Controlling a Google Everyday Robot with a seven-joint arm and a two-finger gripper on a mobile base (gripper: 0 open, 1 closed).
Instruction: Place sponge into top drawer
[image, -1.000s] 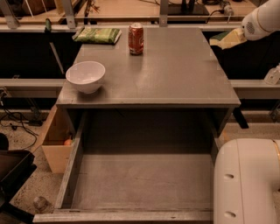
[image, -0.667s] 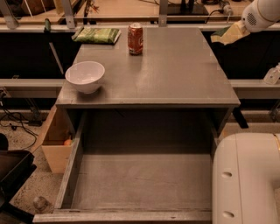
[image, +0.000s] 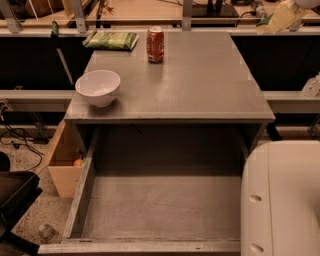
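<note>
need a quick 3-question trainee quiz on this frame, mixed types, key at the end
1. True or false: the sponge already lies in the top drawer.
2. Where is the gripper? A) down in the top drawer. B) at the upper right of the view, past the far right corner of the cabinet. C) at the left edge of the view.
3. Fill in: left of the soda can, at the far left corner of the cabinet top, lies a green ___.

Key: 1 false, the drawer is open and holds no sponge. 2 B, jaws shut on the sponge. 3 packet.
</note>
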